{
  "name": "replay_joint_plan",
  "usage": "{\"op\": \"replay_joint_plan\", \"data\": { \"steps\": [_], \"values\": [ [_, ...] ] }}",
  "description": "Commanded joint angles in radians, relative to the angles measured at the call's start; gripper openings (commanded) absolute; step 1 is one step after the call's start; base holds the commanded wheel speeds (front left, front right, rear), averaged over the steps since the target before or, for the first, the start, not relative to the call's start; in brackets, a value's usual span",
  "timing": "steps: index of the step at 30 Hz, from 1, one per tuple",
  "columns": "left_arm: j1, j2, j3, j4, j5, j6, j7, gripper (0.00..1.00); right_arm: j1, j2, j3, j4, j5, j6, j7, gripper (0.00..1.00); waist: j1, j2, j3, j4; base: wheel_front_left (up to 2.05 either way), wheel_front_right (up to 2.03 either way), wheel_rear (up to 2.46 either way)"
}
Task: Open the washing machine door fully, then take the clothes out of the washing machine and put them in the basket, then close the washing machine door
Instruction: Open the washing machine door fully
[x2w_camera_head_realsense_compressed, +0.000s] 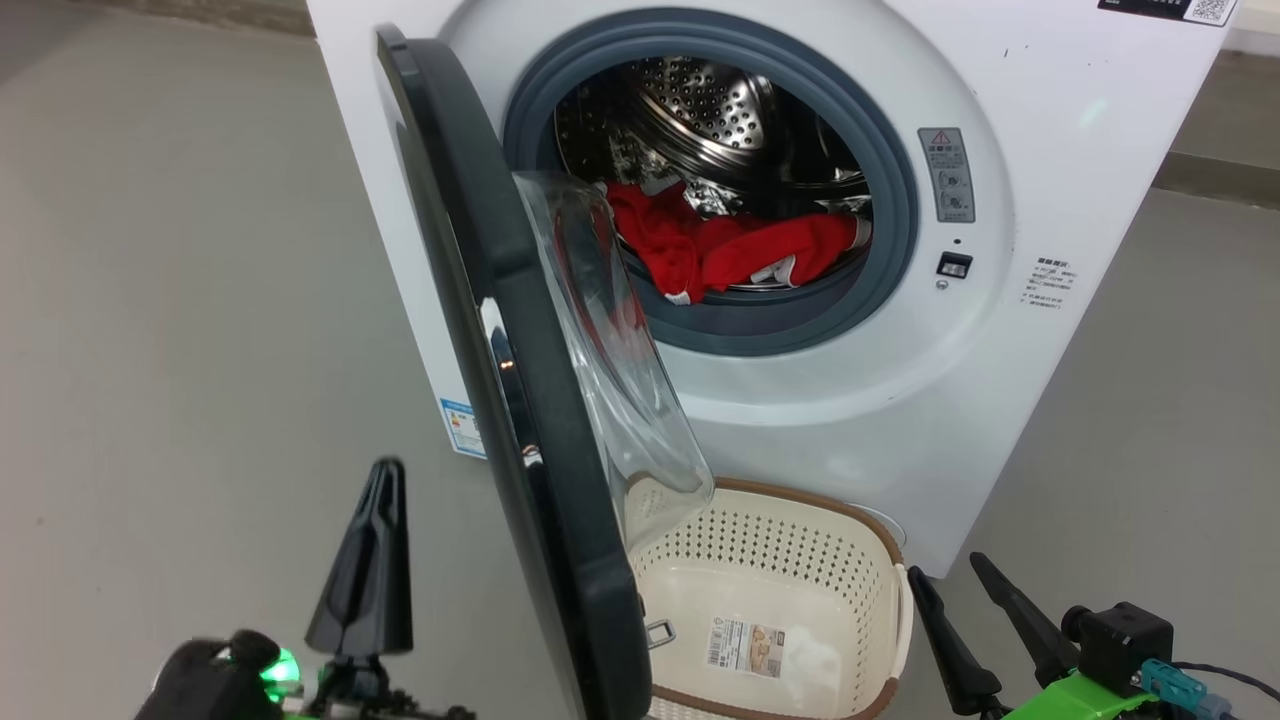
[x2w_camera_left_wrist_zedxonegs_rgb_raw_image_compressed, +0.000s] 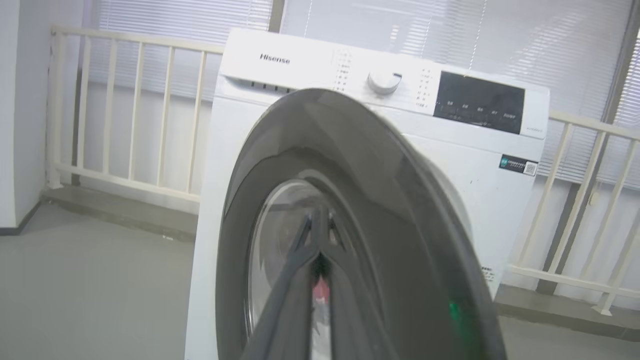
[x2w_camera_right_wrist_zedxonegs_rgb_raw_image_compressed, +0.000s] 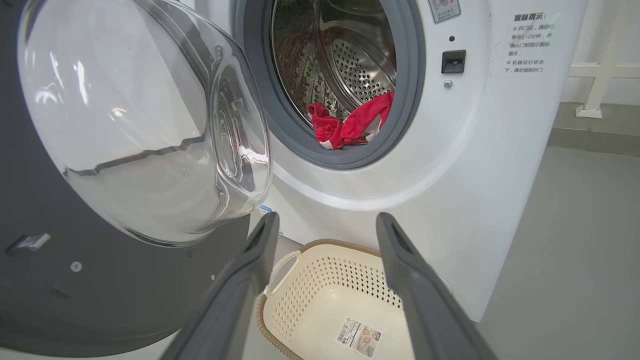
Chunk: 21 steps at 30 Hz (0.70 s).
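While the washing machine door (x2w_camera_head_realsense_compressed: 520, 400) stands swung out, the clothes (x2w_camera_head_realsense_compressed: 740, 250) lie in the drum (x2w_camera_head_realsense_compressed: 700, 110) of the washing machine (x2w_camera_head_realsense_compressed: 900, 400), with the basket (x2w_camera_head_realsense_compressed: 800, 560) on the floor (x2w_camera_head_realsense_compressed: 200, 300) below. The left gripper (x2w_camera_head_realsense_compressed: 385, 475) is pinched shut and empty outside the door; the right gripper (x2w_camera_head_realsense_compressed: 948, 568) is spread wide beside the basket.

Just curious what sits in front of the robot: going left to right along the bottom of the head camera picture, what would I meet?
In order: left gripper → washing machine door → basket → right gripper.
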Motion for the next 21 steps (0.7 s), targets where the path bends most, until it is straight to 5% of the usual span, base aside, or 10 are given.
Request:
{"op": "replay_joint_plan", "data": {
  "steps": [1,11,21],
  "values": [
    [-0.051,0.004,0.008,-0.079,0.021,0.011,-0.012,0.00,-0.023,-0.010,0.019,-0.023,0.004,0.006,-0.012,1.00,0.0000,0.0000,0.002,-0.001,0.00,0.00,0.00],
    [-0.051,0.004,-0.182,-0.210,0.069,0.004,-0.012,0.00,-0.028,-0.010,0.017,-0.025,0.004,0.006,-0.012,1.00,0.0000,0.0000,0.010,-0.009,0.00,0.00,0.00],
    [-0.005,0.004,-0.338,-0.023,-0.018,-0.048,-0.012,0.00,-0.039,-0.009,0.020,-0.027,0.005,0.006,-0.012,1.00,0.0000,0.0000,0.021,-0.013,0.00,0.00,0.00]
  ]
}}
